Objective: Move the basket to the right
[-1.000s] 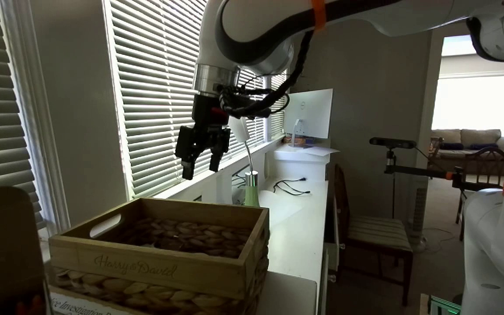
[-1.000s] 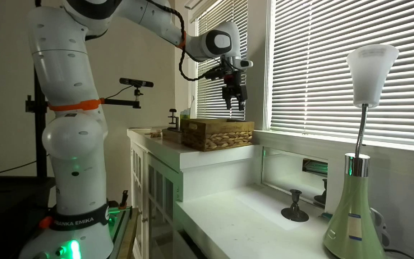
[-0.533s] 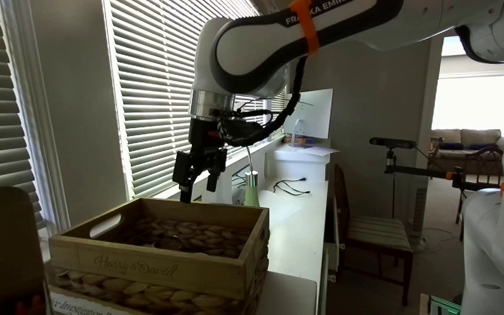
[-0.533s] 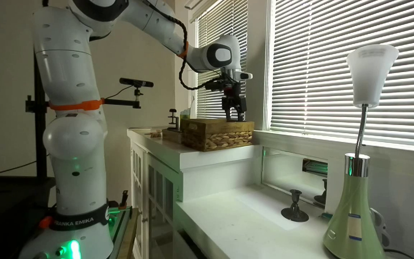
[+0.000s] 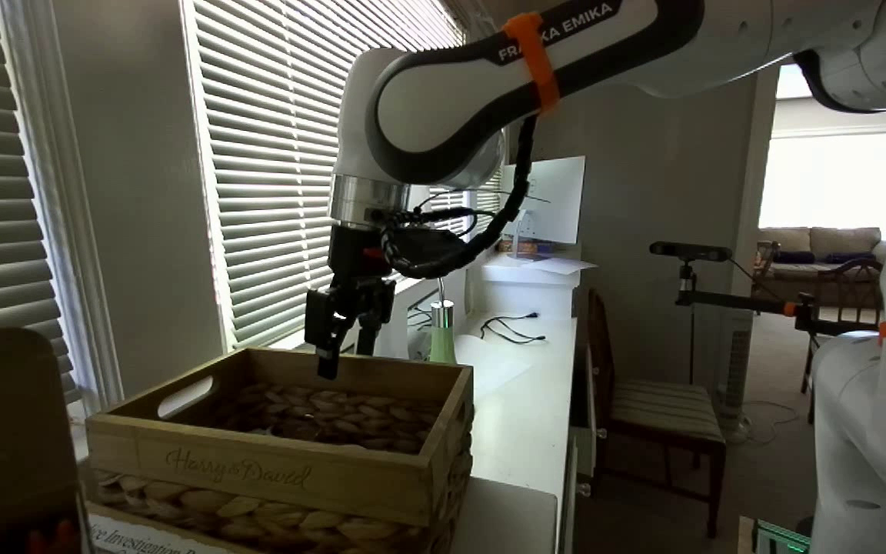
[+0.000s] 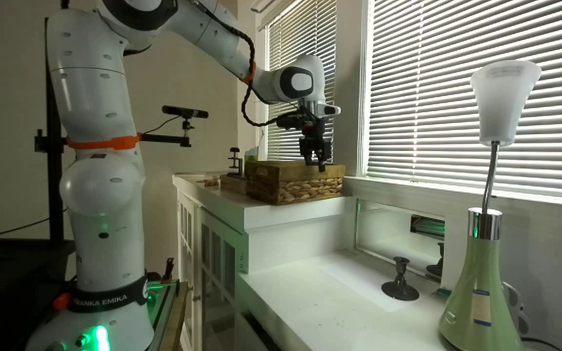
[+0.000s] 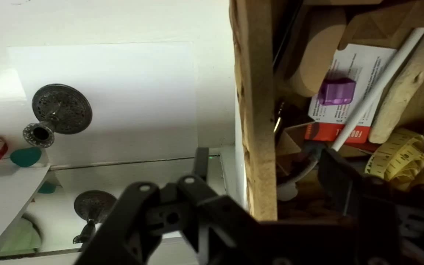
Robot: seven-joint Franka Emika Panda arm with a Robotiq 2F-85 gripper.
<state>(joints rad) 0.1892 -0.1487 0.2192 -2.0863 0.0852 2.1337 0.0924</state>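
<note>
The wicker basket [image 5: 274, 469] with its pale wooden rim band stands on the raised white counter beside the window; it also shows in an exterior view [image 6: 310, 191]. My gripper [image 5: 347, 360], also in an exterior view [image 6: 315, 166], points down at the basket's wall. In the wrist view the open gripper [image 7: 265, 152] straddles the wooden rim [image 7: 258, 110]: one finger is outside the wall, the other inside. Gaps show between both fingers and the rim. Inside lie a yellow measuring tape [image 7: 398, 158], a purple piece [image 7: 339, 91], a white stick and a card.
A dark candlestick [image 6: 400, 282] and a green lamp [image 6: 481, 287] stand on the lower white counter [image 6: 310, 307]. A wooden box with a clamp [image 6: 233, 183] sits beside the basket. Window blinds [image 6: 300, 117] are close behind the gripper. A chair [image 5: 658, 415] stands by the counter.
My gripper has come down from above the basket to its rim, with one finger now on each side of the wall. The basket has not moved.
</note>
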